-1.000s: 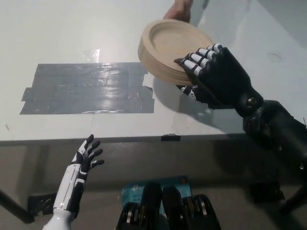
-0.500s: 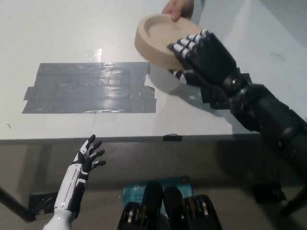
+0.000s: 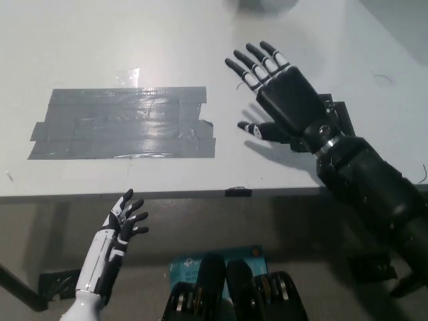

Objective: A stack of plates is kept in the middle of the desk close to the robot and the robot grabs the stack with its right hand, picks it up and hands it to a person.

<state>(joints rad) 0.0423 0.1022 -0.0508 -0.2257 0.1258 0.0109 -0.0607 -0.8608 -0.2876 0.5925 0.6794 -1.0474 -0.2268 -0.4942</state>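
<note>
My black right hand [image 3: 281,100] hangs over the white table [image 3: 100,47], palm down, fingers spread wide apart and holding nothing. Half a second ago those same fingers were wrapped around the near rim of a stack of pale wooden plates, and a person's hand had hold of the far rim at the top of the view. Now the stack is gone from sight altogether, and so is the person's hand. Only a soft grey shadow [image 3: 264,5] shows at the top edge of the table, and I cannot tell what casts it.

I take this to mean the handover has happened: I have let go, and the person has carried the plates away beyond the top of the picture. The main work of the task looks finished. What is probably left is to draw my right arm back toward my body.

My white left hand [image 3: 124,221] rests low at my left side, below the near edge of the table, its fingers loosely apart and empty, much where it was a moment ago.

On the table to my left lies a broad patch of grey tape strips [image 3: 124,124], well apart from my right hand.
</note>
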